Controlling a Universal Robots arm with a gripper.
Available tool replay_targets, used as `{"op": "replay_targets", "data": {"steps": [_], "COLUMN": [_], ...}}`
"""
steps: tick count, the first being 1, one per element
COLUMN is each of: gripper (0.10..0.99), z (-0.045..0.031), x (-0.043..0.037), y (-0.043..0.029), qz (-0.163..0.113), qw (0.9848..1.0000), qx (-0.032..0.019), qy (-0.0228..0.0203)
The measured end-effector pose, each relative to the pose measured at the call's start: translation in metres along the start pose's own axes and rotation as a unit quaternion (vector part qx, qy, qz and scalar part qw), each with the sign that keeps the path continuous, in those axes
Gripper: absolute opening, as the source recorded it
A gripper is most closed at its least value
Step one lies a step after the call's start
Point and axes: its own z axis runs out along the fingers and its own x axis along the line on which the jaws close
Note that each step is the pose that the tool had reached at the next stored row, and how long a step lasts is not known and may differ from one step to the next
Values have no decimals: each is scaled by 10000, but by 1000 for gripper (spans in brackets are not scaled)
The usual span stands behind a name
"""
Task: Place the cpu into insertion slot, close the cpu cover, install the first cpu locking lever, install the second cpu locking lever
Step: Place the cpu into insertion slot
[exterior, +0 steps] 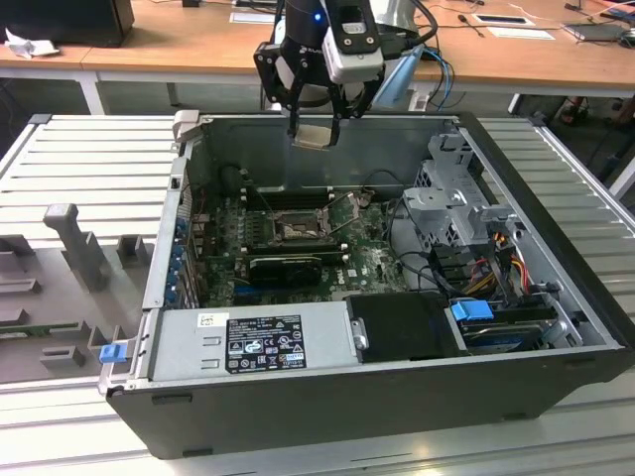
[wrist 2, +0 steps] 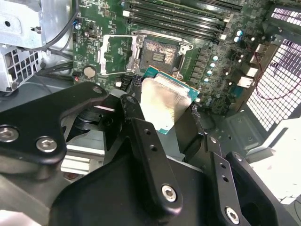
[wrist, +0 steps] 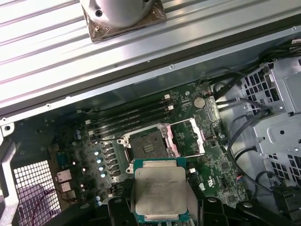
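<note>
My gripper (exterior: 316,121) hangs above the open computer case, near its back wall, shut on the cpu (exterior: 316,135). The chip's dull silver top shows in both wrist views, as the cpu (wrist 2: 164,101) and the cpu (wrist: 160,190), with a black finger (wrist 2: 134,117) on either side. Lower down on the green motherboard sits the insertion slot (exterior: 295,230), a bare square black socket, also seen as the insertion slot (wrist 2: 157,54) and the insertion slot (wrist: 148,146). The cpu cover (wrist: 188,136) is swung open beside the socket, and the cpu cover (wrist 2: 115,54) lies back over the board.
Long black memory slots (wrist: 131,117) run beside the socket, and a black card (exterior: 286,266) lies on its other side. A grey power supply (exterior: 258,342) fills the case's near side. A metal drive cage (exterior: 451,198) with cables stands at the exterior view's right.
</note>
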Motion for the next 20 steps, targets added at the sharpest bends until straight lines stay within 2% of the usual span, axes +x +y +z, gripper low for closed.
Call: {"op": "replay_targets", "data": {"steps": [20], "gripper": [529], "z": [0], "x": [0], "y": [0], "qz": [307], "qw": [9995], "qx": [-6], "qy": [-26]}}
